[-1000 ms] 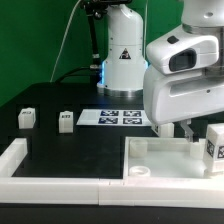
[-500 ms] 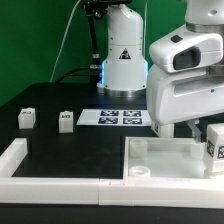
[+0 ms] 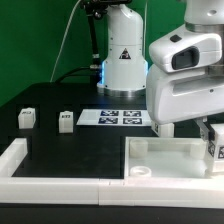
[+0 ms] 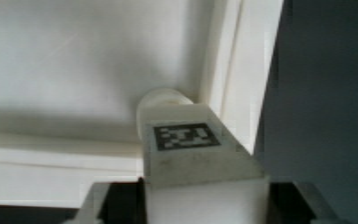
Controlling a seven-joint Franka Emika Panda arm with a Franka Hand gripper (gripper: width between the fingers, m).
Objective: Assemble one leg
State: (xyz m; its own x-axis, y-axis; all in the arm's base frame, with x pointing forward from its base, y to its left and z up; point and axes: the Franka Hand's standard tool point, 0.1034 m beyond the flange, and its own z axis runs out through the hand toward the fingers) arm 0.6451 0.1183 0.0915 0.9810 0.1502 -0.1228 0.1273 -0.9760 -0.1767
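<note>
My gripper is shut on a leg, a small white block with a black-and-white tag; its dark fingers flank the block on both sides. In the exterior view the held leg stands at the far right, in the corner of the large white tray-like part, near its raised rim. The arm's bulky white hand hides most of the grip there. In the wrist view the tray-like part's flat inside and rim lie beneath the leg. Two other legs stand on the black table at the exterior view's left.
The marker board lies on the black table in front of the robot's base. A white raised border runs along the table's front and left edge.
The arm with the held leg has shifted slightly toward the exterior view's right. The two legs on the table have not moved.
</note>
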